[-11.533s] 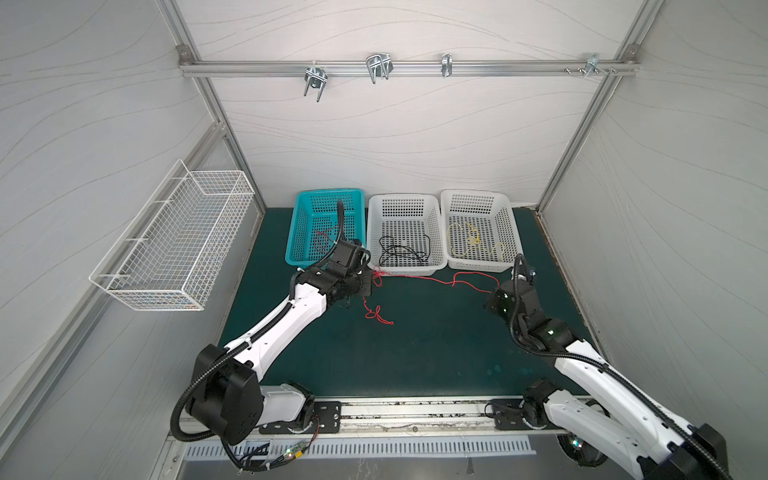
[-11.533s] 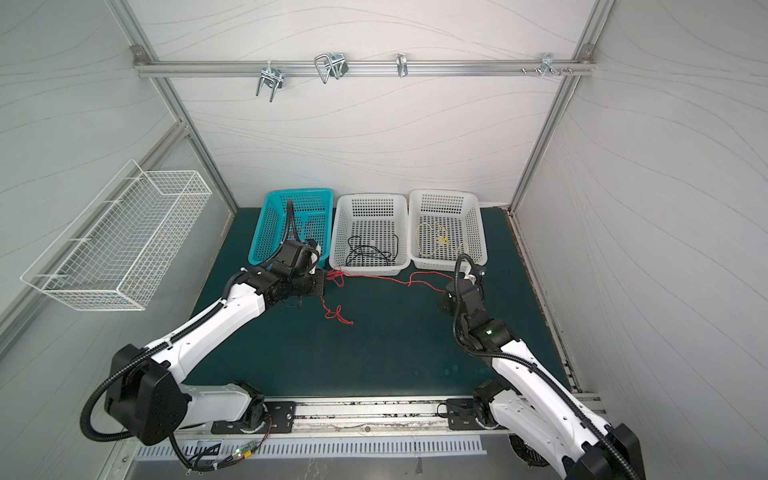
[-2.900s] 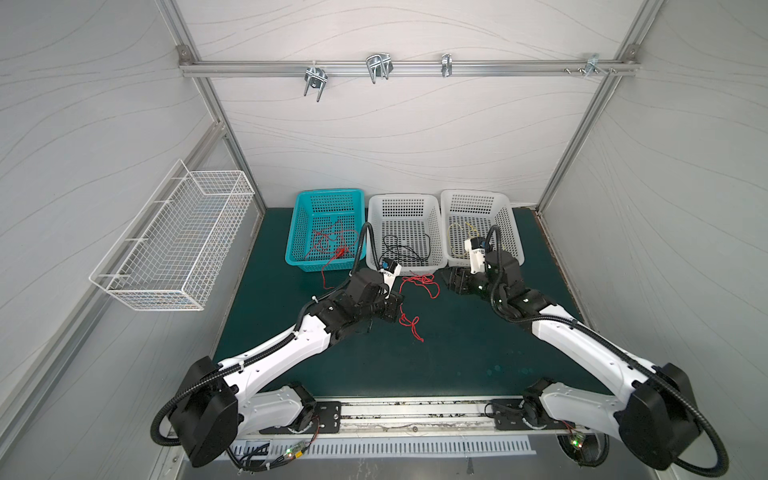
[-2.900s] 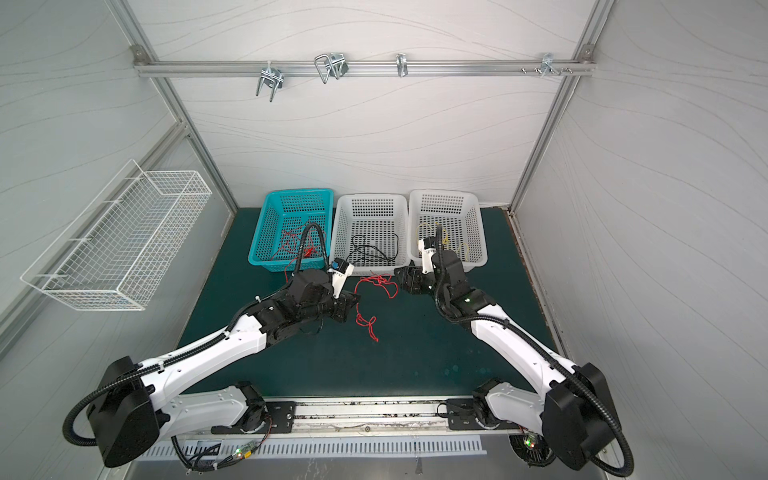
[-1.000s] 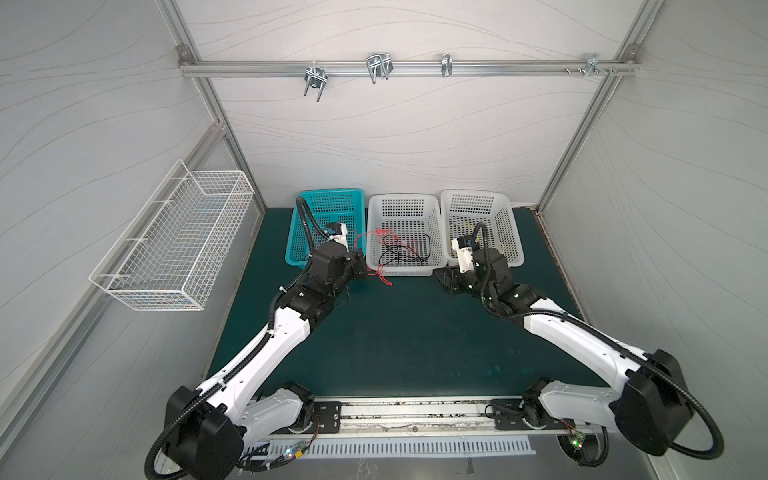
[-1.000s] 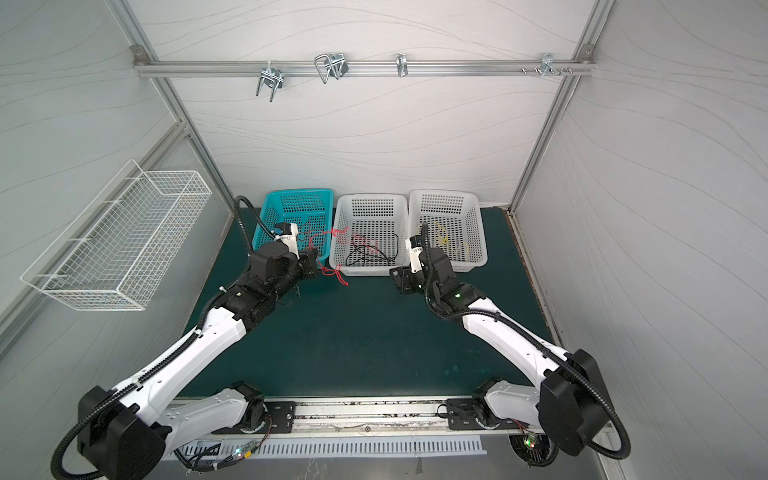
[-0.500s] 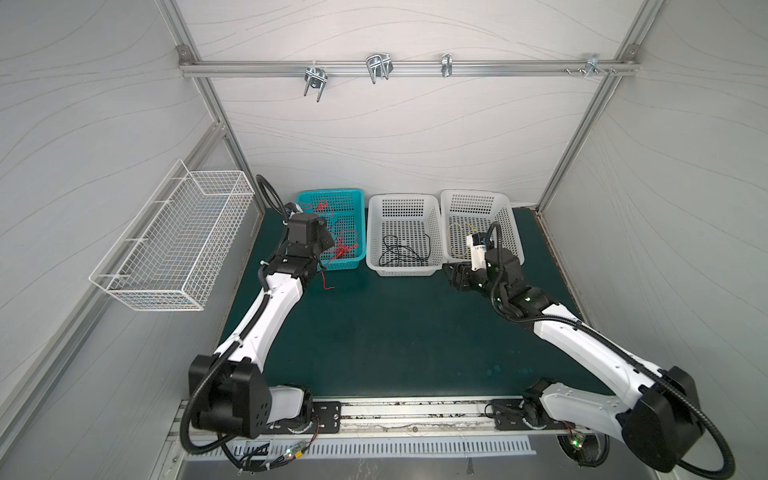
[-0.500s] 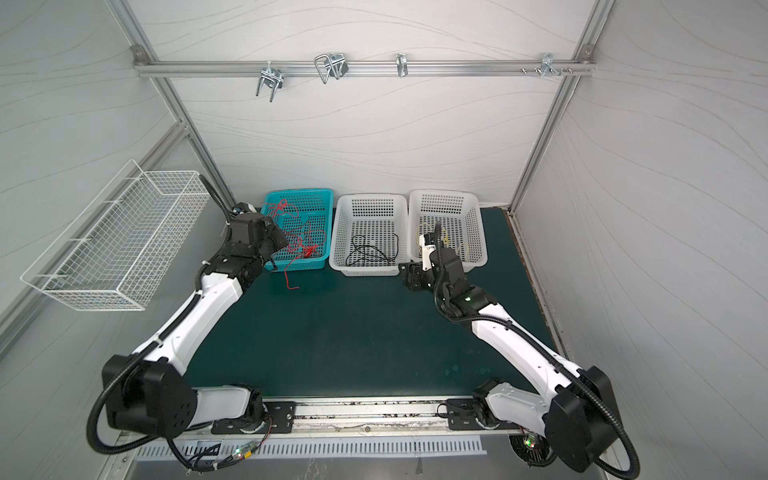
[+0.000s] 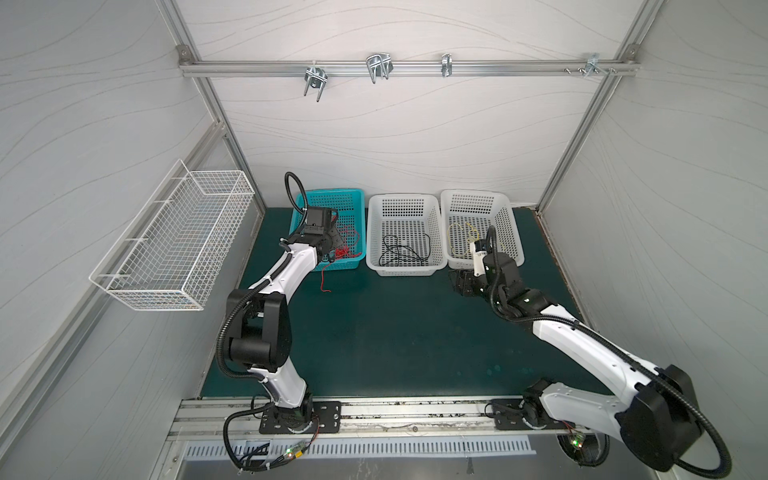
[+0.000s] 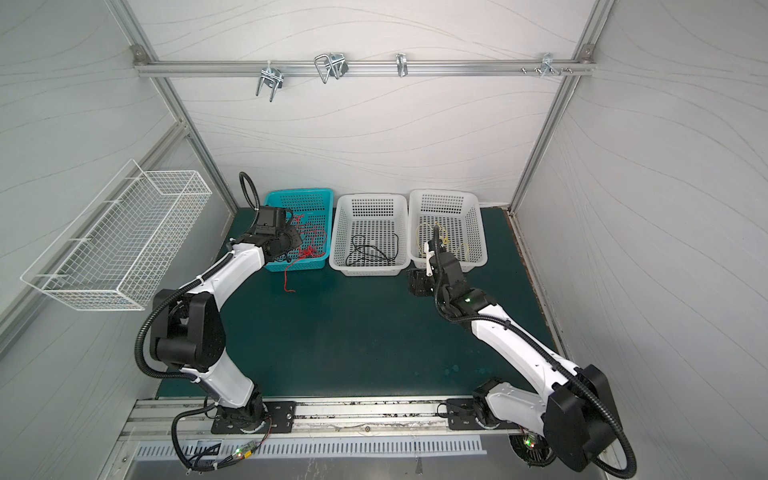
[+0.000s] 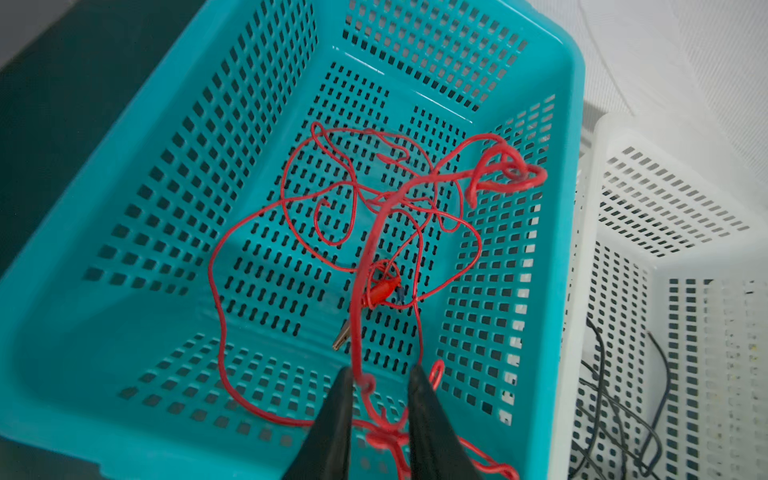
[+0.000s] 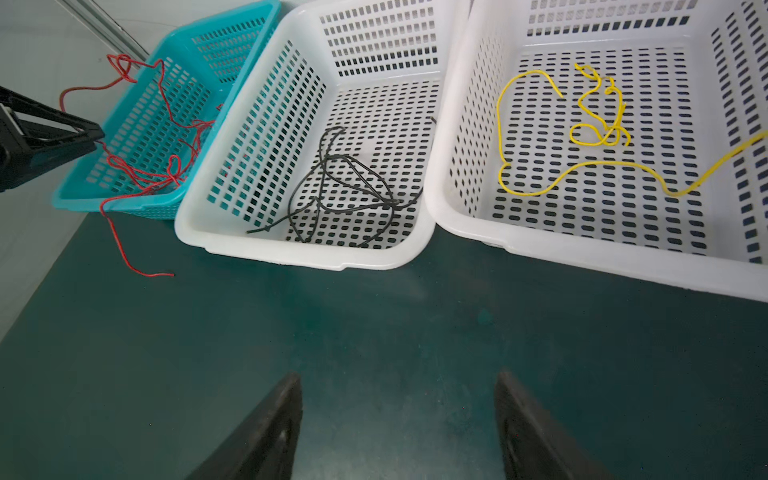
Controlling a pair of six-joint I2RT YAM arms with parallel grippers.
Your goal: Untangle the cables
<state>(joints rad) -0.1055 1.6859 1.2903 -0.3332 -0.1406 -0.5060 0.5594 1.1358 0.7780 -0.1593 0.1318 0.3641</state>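
Thin red cable (image 10: 308, 250) with a small red alligator clip (image 11: 380, 291): loose tangle in the perforated teal plastic basket (image 9: 332, 192), far left. One tail hangs over the near rim onto the dark green bench (image 9: 395, 332).

Left claw (image 11: 381, 370) above that basket's near end. Jaws a little apart, red strands held between them.

Thin black cable (image 12: 392, 202) coiled in the middle perforated white plastic basket (image 12: 311, 257). Thin yellow cable (image 12: 614, 129) in the right white basket (image 12: 582, 257).

Right claw (image 12: 399, 375) low over bare bench just near of the white baskets. Jaws wide apart, holding nothing.
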